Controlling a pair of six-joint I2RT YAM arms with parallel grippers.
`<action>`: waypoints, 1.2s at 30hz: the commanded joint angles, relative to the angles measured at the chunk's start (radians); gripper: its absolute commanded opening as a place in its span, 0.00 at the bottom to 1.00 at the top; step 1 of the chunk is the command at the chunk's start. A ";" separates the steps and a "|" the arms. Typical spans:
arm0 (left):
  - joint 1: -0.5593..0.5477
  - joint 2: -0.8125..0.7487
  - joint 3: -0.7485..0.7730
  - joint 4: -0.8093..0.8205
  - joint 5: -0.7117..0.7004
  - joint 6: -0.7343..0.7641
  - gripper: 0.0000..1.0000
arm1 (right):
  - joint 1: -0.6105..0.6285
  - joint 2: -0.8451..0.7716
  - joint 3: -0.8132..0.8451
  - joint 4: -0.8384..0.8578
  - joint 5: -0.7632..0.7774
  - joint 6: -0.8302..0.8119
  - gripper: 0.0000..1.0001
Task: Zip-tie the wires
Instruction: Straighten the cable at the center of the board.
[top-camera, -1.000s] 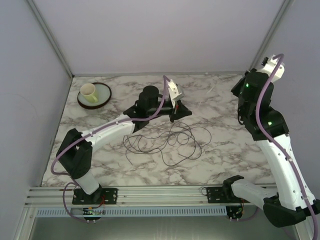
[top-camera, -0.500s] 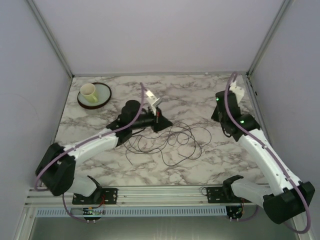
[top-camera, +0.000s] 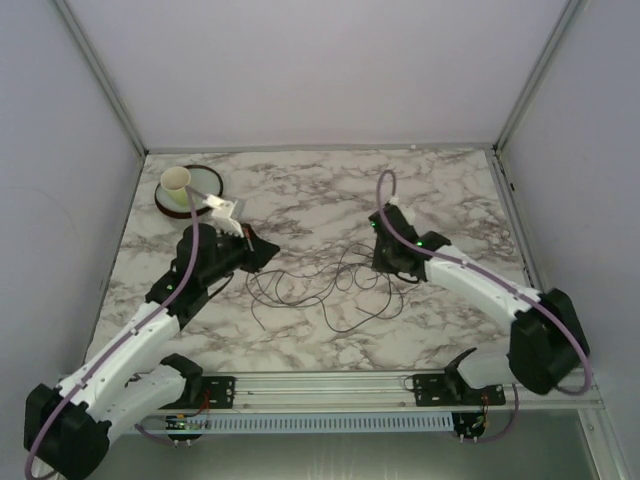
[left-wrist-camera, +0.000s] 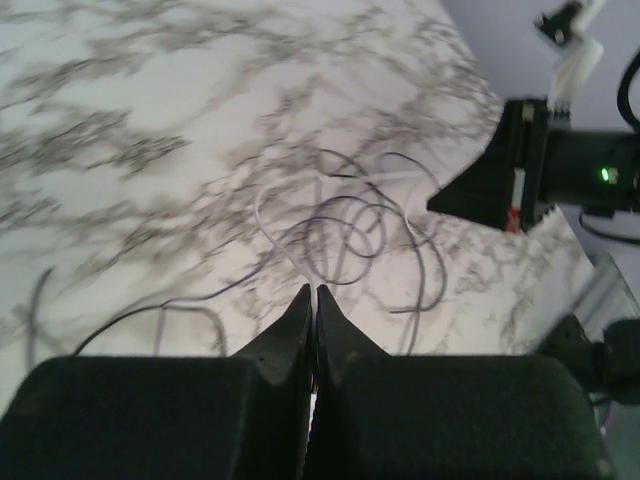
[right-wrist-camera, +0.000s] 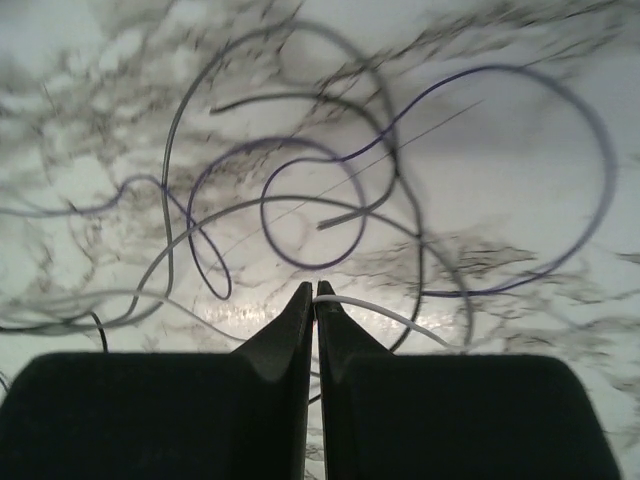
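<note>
The wires (top-camera: 335, 285) are seen spread in loose loops mid-way across the marble table (top-camera: 450, 190), their long axis running left to right. They are flanked by both arms: the right gripper (top-camera: 388, 264) is moving over the tangle's right part, nearer, and the left gripper (top-camera: 258, 252) just off its left end. Both are pinched shut on a thin white strand. Since a second ago the right arm has been brought down low; the tangle is unmoved.

A pale cup (top-camera: 176, 181) stands on a dark plate (top-camera: 207, 180) at the marble table's (top-camera: 300, 190) far-left corner.
</note>
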 joint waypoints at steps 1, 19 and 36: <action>0.077 -0.078 -0.015 -0.225 -0.108 -0.053 0.00 | 0.077 0.115 0.075 0.036 -0.094 -0.045 0.00; 0.191 -0.051 -0.106 -0.373 -0.224 -0.076 0.00 | 0.169 0.354 0.240 -0.025 -0.151 -0.129 0.00; 0.195 -0.008 -0.202 -0.278 -0.195 0.006 0.00 | 0.184 0.310 0.221 -0.020 -0.183 -0.171 0.36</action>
